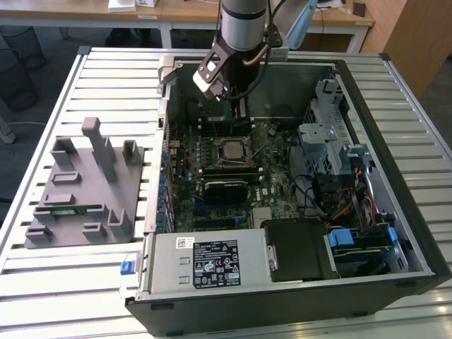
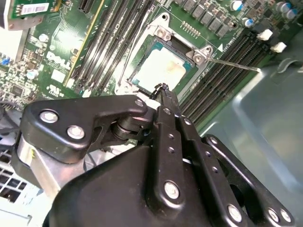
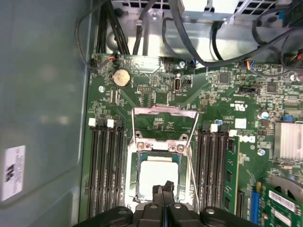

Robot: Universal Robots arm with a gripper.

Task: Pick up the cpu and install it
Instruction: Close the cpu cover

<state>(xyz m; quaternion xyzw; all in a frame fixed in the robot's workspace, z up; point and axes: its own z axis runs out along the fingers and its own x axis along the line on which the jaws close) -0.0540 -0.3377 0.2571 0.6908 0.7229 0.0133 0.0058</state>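
The fingers I see pressed together, tip against tip, with nothing between them. The gripper hangs directly over the cpu, at the edge of its silvery plate; I cannot tell if the tips touch it.

The cpu lies flat inside the socket, level with the socket's frame. In the second wrist view the same pale plate shows just beyond the closed tips. The socket's load plate is swung open and lies on the board beside the socket, and a thin metal lever stands out from one socket corner.

On both sides of the socket run the long black memory slots. Beyond the load plate, farther from the socket, sits a round coin battery.

In the exterior view the socket is near the middle of the open computer case. The silver-grey block with a white label lies at the case's near edge, well apart from the socket. Outside the case, toward the exterior view's left of the socket, a grey holder carries a green memory stick.
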